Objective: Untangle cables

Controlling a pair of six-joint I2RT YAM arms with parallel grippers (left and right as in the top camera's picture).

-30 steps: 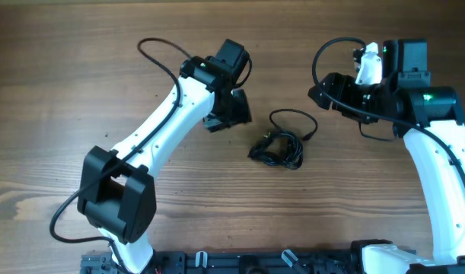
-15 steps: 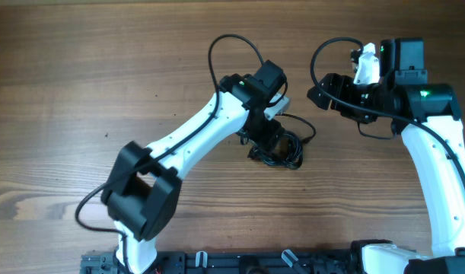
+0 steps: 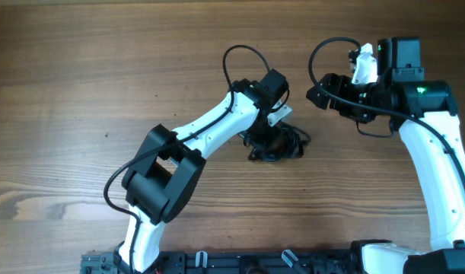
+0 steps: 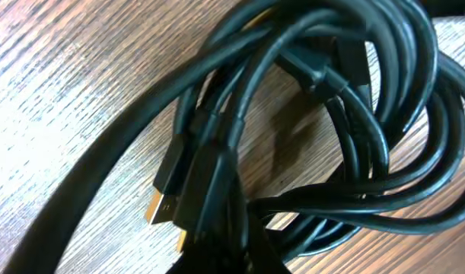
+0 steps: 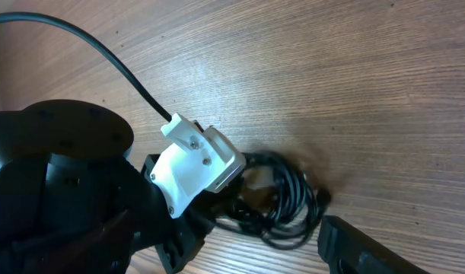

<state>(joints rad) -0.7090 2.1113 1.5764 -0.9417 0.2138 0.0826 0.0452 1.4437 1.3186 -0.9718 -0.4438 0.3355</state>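
The cables (image 3: pixel 291 144), a tight knot of thin black cord, lie near the middle of the desk (image 3: pixel 80 76), a little toward its right edge. The left arm (image 3: pixel 217 125) is stretched across with its wrist low over the bundle. The left jaws are closed to their narrowest at the left side of the coil. The wrist view shows several strands and gold-tipped plug ends (image 4: pixel 165 202) running in toward them, but whether a cord is actually pinched cannot be told. The right jaws stand wide and carry nothing, hanging well apart from the knot toward the far edge, on the right arm (image 3: pixel 437 167). The step in hand looks to be the first pinch on the bundle. To do it well, the grip wants a single strand or a plug end rather than a fistful of loops. Any lift should be slow and low, so the coil loosens instead of cinching. The right jaws would best come in to pin or take the opposite side of the knot, giving the two arms something to pull apart.
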